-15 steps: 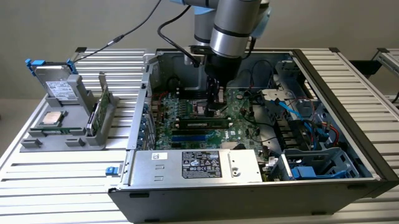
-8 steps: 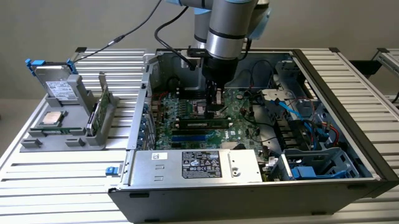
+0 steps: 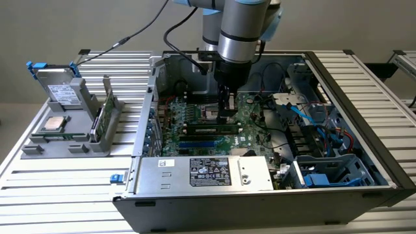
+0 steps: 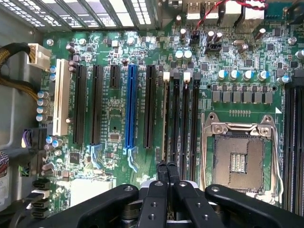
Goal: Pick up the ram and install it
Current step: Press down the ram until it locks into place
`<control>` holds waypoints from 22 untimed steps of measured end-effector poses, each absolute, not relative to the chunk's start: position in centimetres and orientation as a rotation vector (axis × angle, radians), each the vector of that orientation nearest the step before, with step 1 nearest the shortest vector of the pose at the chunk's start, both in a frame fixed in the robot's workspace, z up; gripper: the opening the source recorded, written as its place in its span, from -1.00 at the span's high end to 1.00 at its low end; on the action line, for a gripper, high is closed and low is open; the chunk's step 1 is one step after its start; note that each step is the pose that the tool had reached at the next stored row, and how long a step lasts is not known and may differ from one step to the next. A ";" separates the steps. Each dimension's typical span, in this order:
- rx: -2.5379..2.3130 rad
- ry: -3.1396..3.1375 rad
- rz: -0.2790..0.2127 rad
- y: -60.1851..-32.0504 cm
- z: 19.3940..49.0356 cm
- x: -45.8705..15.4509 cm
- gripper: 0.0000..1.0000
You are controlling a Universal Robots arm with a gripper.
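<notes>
Ram (image 3: 209,129), thin green stick, seated in motherboard (image 3: 254,114).

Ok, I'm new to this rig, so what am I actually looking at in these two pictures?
The exterior view shows a robot arm reaching down into an open computer case that lies on a slatted metal table. On the exterior view's left, a grey stand holds spare parts, including a square processor chip. The wrist view looks along the claw at the green motherboard. The claw is shut, its tips at one end of the ram, which stands in a slot. I cannot tell whether it grips or only touches the ram.
</notes>
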State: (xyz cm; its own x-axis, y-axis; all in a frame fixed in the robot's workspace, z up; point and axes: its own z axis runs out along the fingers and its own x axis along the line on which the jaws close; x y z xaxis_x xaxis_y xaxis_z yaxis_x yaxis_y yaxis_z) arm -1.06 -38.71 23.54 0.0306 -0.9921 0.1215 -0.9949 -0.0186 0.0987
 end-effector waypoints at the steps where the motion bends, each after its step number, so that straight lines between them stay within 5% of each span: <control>1: 2.138 -2.085 0.029 -38.7 23.5 -0.9 0.80; 22: 2.151 -2.102 0.062 -38.7 22.3 0.0 0.80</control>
